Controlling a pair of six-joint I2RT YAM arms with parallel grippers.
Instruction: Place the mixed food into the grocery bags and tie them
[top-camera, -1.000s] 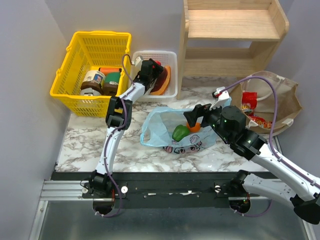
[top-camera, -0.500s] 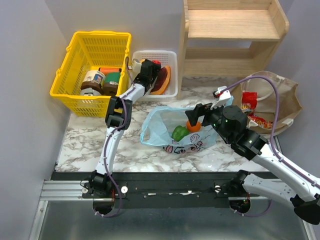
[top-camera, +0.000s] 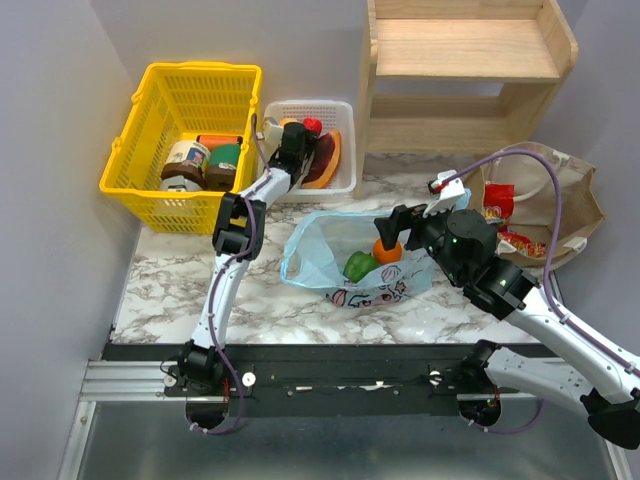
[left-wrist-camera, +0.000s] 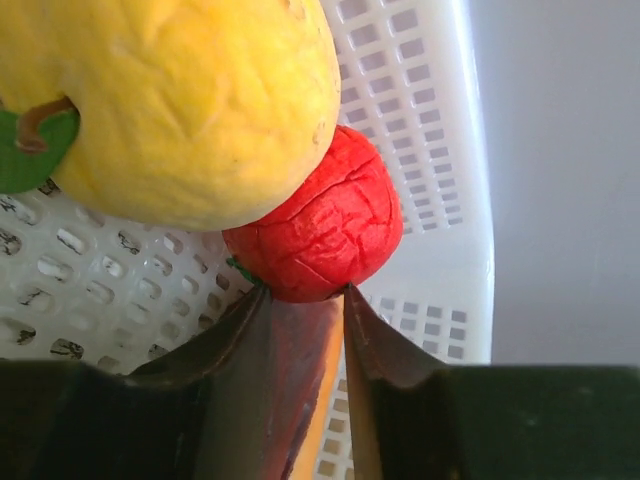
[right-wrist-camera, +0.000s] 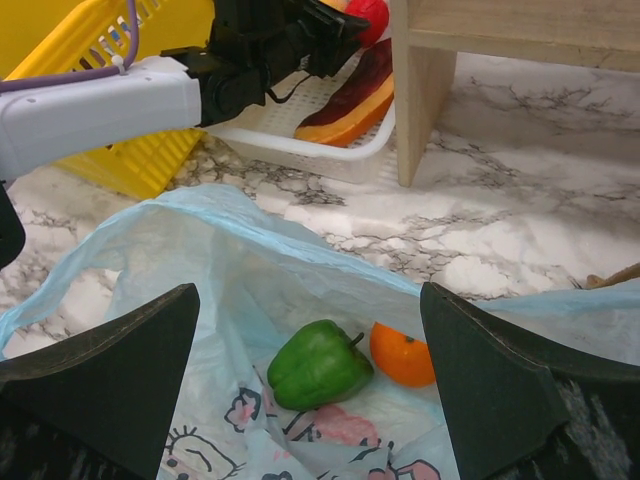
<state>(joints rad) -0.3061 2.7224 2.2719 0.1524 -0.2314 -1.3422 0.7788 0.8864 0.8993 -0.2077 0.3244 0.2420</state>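
Right wrist: blue bag (right-wrist-camera: 215, 270) holds green pepper (right-wrist-camera: 318, 365), perhaps an orange (right-wrist-camera: 402, 354).

**Left reaches far, right held wide**

The left arm (top-camera: 222, 285) is seen stretched far forward, the left gripper (left-wrist-camera: 300, 292) set with jaws at a narrow gap, though a firm grip cannot be confirmed. The right arm (top-camera: 530, 305) is bent inward, with the right gripper (right-wrist-camera: 308, 300) spread fully apart and tilted downward.

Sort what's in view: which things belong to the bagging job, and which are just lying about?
Job: blue bag, brown bag, green pepper, orange, red fruit, yellow fruit, snack packets, yellow basket, jars, white tray, wedge.
Lying about: wooden shelf.
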